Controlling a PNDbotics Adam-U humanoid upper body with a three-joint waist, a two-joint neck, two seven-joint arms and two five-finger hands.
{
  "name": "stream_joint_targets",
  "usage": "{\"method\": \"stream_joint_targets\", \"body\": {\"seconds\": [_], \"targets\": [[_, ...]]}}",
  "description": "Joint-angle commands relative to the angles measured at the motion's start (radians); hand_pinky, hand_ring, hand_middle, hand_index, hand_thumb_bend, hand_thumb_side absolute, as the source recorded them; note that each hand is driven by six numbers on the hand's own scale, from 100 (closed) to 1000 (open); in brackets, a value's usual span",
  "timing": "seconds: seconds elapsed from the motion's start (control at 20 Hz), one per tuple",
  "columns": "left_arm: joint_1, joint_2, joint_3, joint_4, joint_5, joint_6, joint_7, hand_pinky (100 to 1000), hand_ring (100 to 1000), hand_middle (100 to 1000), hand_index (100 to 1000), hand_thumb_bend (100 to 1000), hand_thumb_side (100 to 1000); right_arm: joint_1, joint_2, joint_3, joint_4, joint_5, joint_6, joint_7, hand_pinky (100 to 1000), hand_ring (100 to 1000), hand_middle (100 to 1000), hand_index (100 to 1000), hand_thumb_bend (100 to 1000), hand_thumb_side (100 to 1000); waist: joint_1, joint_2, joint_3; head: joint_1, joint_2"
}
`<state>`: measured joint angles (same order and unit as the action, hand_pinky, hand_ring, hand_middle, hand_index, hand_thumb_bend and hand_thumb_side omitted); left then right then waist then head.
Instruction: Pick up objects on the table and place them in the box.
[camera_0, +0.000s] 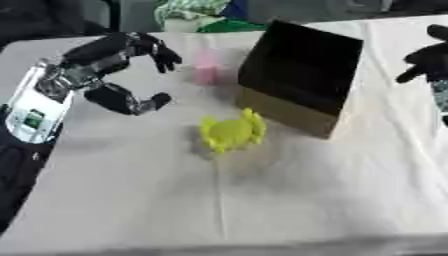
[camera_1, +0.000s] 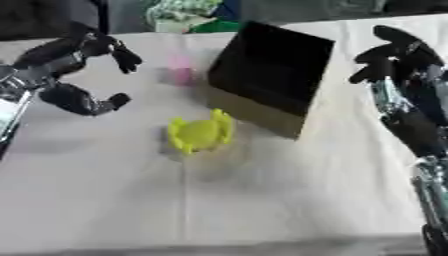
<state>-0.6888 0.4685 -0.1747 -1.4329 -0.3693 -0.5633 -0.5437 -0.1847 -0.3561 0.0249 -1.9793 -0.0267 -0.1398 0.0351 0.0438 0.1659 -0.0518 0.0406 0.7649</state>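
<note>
The left hand (camera_0: 109, 75) hangs above the table's left part, its fingers and thumb spread wide in an open curve with nothing between them. The upper fingers (camera_0: 162, 55) reach toward the table's middle, and the thumb (camera_0: 140, 102) curls below them. The silver and black forearm runs from the hand down to the view's left edge.

The right hand (camera_1: 394, 55) shows at the right side, raised beside the box, with its dark fingers relaxed and slightly bent, holding nothing. Its arm drops along the right edge toward the lower corner.

Just beyond the left hand's fingertips stands one pink object (camera_0: 207, 67), a small upright block or carton; its exact kind is hard to tell since it looks washed out. It sits close to the left side of the box, apart from the hand.

One box (camera_0: 302, 75) stands near the table's middle, between the two hands. It stands upright, with a black opening at the top and a tan cardboard edge along the bottom.

One yellow-green toy (camera_0: 232, 131), rounded with small lobes sticking out around it, lies on the cloth just in front of the box's lower left corner, close to it.

One white cloth (camera_0: 262, 200) covers the table, with a crease running down its middle. Both loose things, the pink and the yellow-green, are outside the box.
</note>
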Motion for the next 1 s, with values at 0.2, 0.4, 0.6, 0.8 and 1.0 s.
{"method": "stream_joint_targets", "body": {"seconds": [0.2,0.4,0.6,0.8,1.0], "targets": [[-0.018,0.018,0.014,-0.023,0.008,-0.183,-0.188,703,599,612,822,282,320,-0.009,-0.009,-0.004,-0.021,0.009,0.0,0.003,877,541,601,877,100,531,-0.003,-0.013,0.001,-0.002,0.005],[-0.018,0.017,0.013,-0.024,0.009,-0.184,-0.19,703,599,612,822,284,319,-0.01,-0.008,-0.005,-0.021,0.009,0.0,0.002,877,541,601,877,100,531,-0.002,-0.014,-0.002,-0.009,0.005],[-0.022,0.014,0.008,-0.022,0.012,-0.186,-0.194,702,598,610,822,272,306,-0.009,-0.009,-0.004,-0.021,0.01,0.001,0.003,877,541,601,877,100,531,0.0,-0.014,-0.001,-0.011,0.005],[-0.048,0.002,-0.032,0.008,0.015,-0.198,-0.228,697,596,608,820,301,289,-0.009,-0.009,-0.003,-0.021,0.01,0.003,0.004,877,541,601,877,100,531,0.001,-0.016,-0.004,-0.012,0.005],[-0.102,-0.024,-0.096,0.07,-0.014,-0.229,-0.299,705,608,618,821,380,321,-0.011,-0.009,-0.001,-0.021,0.009,0.003,0.006,877,541,601,877,100,531,0.002,-0.017,-0.007,-0.015,0.005]]}}
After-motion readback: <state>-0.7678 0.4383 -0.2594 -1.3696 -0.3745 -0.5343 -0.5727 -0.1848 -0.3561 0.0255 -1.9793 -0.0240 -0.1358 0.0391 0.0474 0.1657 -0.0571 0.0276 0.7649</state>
